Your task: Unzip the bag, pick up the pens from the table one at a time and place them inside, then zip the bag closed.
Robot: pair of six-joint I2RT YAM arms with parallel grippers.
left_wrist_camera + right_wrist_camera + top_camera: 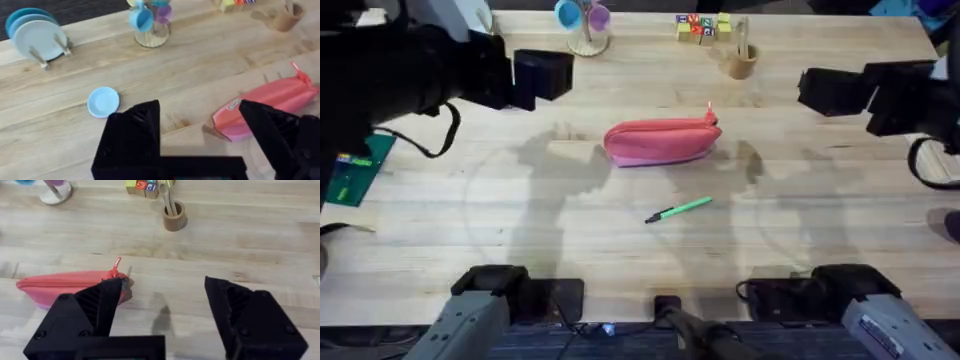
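The pink-red bag (660, 142) lies on its side in the middle of the wooden table (470, 230), its zipper closed and the pull tab (709, 109) sticking up at its right end. A slim light-green pen (680, 209) with a dark tip lies just in front of it. My left gripper (542, 75) hovers raised at the back left; in the left wrist view it (200, 130) is open and holds nothing, with the bag (270, 102) beyond it. My right gripper (830, 90) hovers at the back right; its wrist view shows it (165, 307) open over bare wood beside the bag (60, 287).
At the table's back edge stand a cup tree (585, 20), coloured blocks (700, 25) and a wooden cup (740, 60). A green board (355, 165) lies at the left edge. A small blue plate (103, 102) and a rack of plates (35, 35) sit far left.
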